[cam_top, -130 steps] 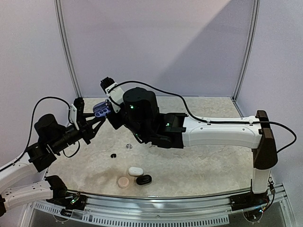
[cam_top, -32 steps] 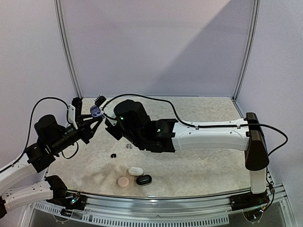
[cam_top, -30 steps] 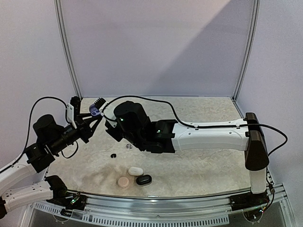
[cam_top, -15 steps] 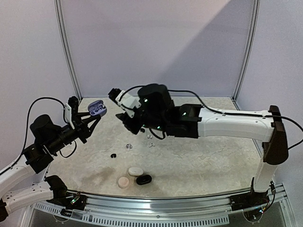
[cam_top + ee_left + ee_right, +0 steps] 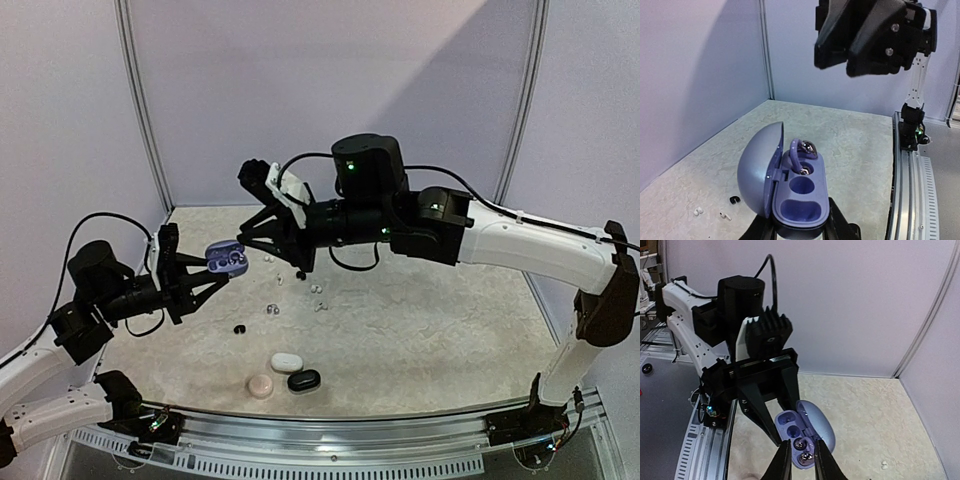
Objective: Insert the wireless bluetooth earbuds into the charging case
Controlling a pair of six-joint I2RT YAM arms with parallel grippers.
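Purple charging case (image 5: 800, 200), lid open, sits clamped in the left gripper (image 5: 218, 270), one earbud (image 5: 802, 152) seated. At its three o'clock, the right gripper (image 5: 801, 450) has its fingers slightly apart.

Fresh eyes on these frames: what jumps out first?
An open purple case held up off the table by the left hand, with one bud seated in its far socket and the near socket empty. The right hand hangs over it, its arm stretched across the table. Below, loose buds dot the table, and three shut cases sit near the front edge.
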